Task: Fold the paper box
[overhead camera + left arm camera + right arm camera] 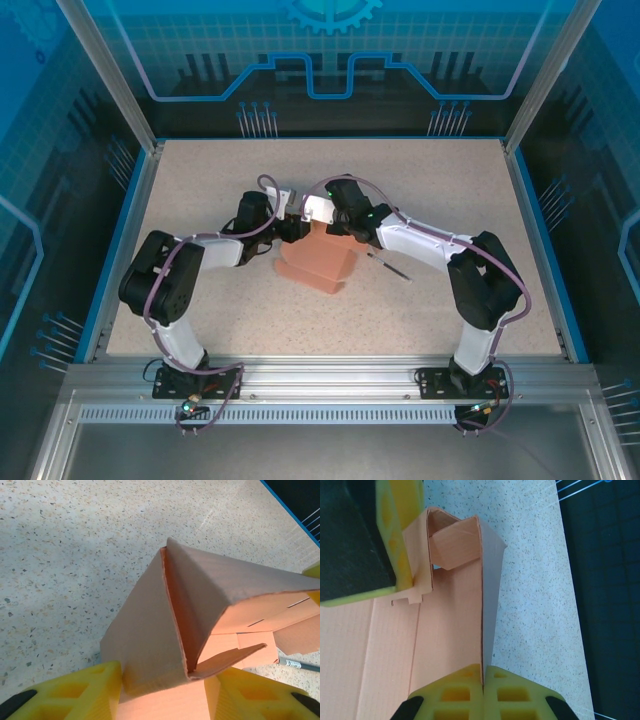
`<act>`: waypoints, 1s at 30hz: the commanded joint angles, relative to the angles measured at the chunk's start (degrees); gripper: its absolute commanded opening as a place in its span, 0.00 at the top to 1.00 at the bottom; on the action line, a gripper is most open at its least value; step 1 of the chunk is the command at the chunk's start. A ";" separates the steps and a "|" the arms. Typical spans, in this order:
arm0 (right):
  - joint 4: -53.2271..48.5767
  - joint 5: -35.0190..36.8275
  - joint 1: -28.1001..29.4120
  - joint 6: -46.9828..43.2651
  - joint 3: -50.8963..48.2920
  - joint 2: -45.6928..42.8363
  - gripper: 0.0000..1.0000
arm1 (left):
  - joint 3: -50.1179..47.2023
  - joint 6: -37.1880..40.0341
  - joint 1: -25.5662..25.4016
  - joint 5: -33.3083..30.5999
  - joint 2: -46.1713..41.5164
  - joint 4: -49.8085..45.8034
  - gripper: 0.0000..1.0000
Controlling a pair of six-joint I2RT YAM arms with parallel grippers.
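The salmon-pink paper box lies partly folded in the middle of the table, with both grippers at its far end. In the left wrist view two of its walls rise to a corner with a flap tucked inside. My left gripper straddles that folded end, and both yellow fingers touch the card. In the right wrist view my right gripper is shut on the thin edge of an upright wall of the paper box. The left gripper's finger shows at the far corner there.
A thin dark pen-like stick lies on the speckled table just right of the box, and its tip shows as the stick in the left wrist view. A blue rim and aluminium frame posts border the table.
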 commanded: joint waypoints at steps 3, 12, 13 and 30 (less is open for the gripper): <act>-8.06 -6.05 0.56 0.06 1.57 1.63 1.00 | 0.39 3.06 2.08 -0.53 -2.40 1.34 0.52; -8.32 -7.72 0.75 0.96 1.85 2.14 1.00 | 1.45 5.33 2.16 4.56 -0.36 1.14 0.36; -8.36 -7.81 0.77 1.03 1.83 2.18 1.00 | 1.52 5.54 2.16 4.62 -0.23 1.00 0.33; -5.77 -7.66 -0.35 2.97 1.38 0.57 1.00 | -1.74 6.02 1.64 2.46 -1.82 -0.96 0.28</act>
